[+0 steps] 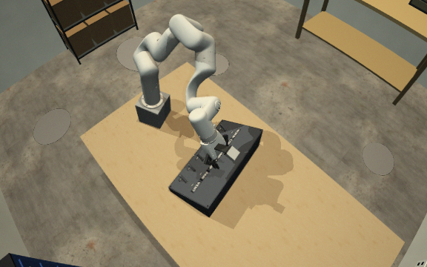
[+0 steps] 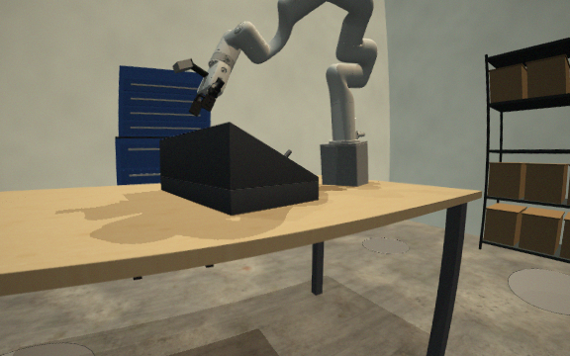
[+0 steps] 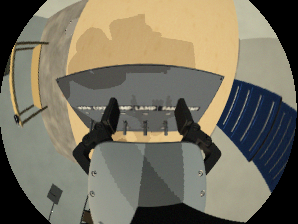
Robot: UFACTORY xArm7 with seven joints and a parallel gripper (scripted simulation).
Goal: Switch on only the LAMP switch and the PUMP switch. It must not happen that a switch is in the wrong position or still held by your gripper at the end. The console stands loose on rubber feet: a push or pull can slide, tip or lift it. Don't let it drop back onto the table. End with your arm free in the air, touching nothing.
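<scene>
The black wedge-shaped console (image 1: 219, 165) stands on the wooden table, its sloped face carrying a row of small toggle switches (image 1: 193, 168) and a strip of labels (image 1: 207, 174). The labels are too small to read. My gripper (image 1: 211, 162) hovers open and empty above the middle of the sloped face. In the exterior view the gripper (image 2: 205, 103) is well above the console (image 2: 236, 165) top. In the wrist view the open fingers frame the console's label strip and a few switches (image 3: 144, 124).
The arm's grey base block (image 1: 153, 108) stands on the table behind the console. A blue drawer cabinet (image 2: 158, 129) is beyond the table. Shelves with cardboard boxes (image 2: 542, 148) stand to the side. A wooden bench (image 1: 376, 44) is far off.
</scene>
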